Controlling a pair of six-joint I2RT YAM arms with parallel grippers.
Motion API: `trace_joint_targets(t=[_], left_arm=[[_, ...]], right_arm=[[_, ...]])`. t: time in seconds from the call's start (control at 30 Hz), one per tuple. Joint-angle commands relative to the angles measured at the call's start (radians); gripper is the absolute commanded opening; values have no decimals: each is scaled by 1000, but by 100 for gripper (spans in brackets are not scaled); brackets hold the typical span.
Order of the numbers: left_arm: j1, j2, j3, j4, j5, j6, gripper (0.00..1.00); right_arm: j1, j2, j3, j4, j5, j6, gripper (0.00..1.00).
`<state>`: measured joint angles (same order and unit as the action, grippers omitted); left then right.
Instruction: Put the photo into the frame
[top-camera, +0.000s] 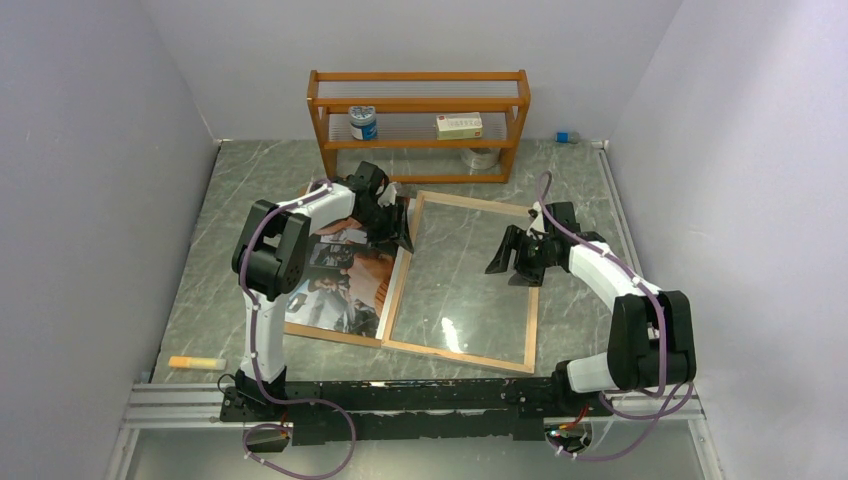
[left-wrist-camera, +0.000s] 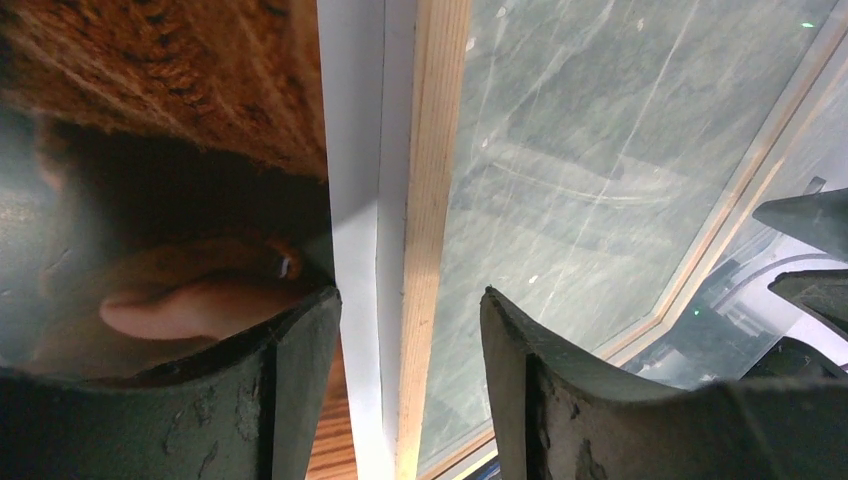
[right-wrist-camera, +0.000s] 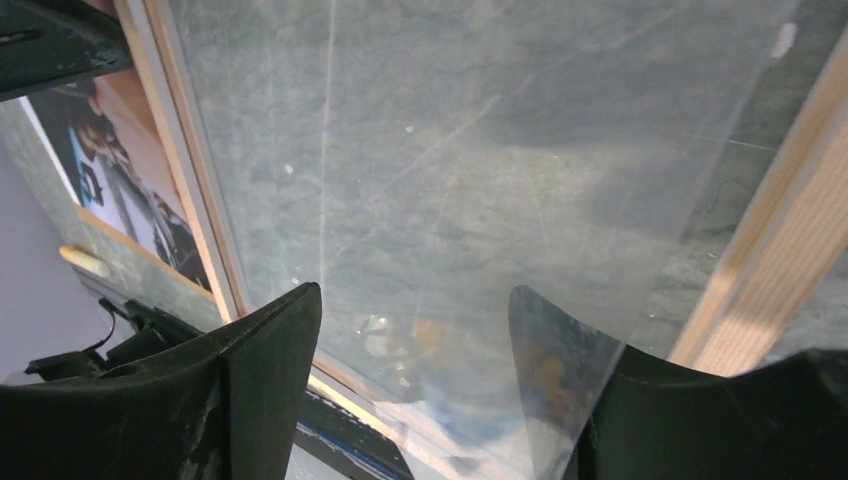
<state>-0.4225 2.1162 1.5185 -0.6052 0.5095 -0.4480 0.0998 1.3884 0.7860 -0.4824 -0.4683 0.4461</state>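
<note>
Lying flat, the frame (top-camera: 465, 270) is bordered by the photo (top-camera: 345, 280). The left gripper (left-wrist-camera: 410, 300) is held apart astride its left rim (left-wrist-camera: 435, 200) — the right gripper (right-wrist-camera: 415, 300) likewise, over the pane (right-wrist-camera: 450, 150).

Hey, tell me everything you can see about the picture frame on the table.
The frame is a large thin rectangle lying flat on the marble table, slightly skewed. Its rim looks like light wood edged in white; the clear pane shows the marble through it. Its left rim lies along the photo. The left gripper's open fingers straddle that rim; the right gripper hangs open over the pane.
</note>
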Motion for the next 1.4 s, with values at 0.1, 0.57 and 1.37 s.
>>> trace_joint_targets(t=[0.1,0.57,1.37], left_arm=[[-12,50,1,-66,-80,29,63],[-13,53,5,-69,-90,31,61],[-12,88,9,-82,-129,17,56]], right_arm=[[5,-3,76,-93,133,-4,77],[5,-94,-59,113,94,68,35],[4,-400,-312,451,2,62,0]])
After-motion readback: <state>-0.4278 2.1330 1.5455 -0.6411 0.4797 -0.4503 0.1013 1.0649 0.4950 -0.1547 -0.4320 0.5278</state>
